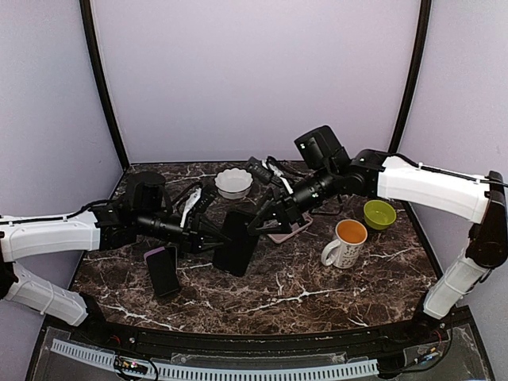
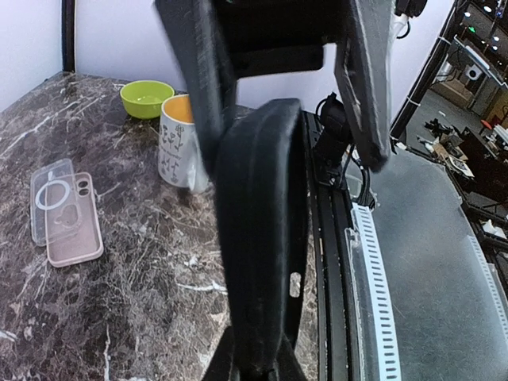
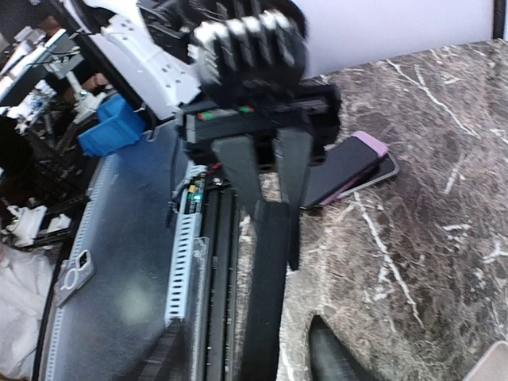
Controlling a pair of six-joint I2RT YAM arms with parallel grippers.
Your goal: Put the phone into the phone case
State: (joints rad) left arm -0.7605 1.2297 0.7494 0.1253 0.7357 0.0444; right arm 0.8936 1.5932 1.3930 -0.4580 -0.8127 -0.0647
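Left gripper [image 1: 216,238] clamped the flat black rectangular phone [image 1: 236,248] case from nine o'clock; right gripper [image 1: 255,225], at two o'clock, stood half-open astride its edge.

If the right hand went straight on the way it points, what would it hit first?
Likely the black slab, phone or case, that the left hand grips: it stands directly ahead of the right hand.

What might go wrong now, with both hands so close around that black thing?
The left hand pinches the black slab near one end while the right hand stands open, so it might tilt or slip onto the table. The mug stands close beside the right arm; a wide swing might knock it over.
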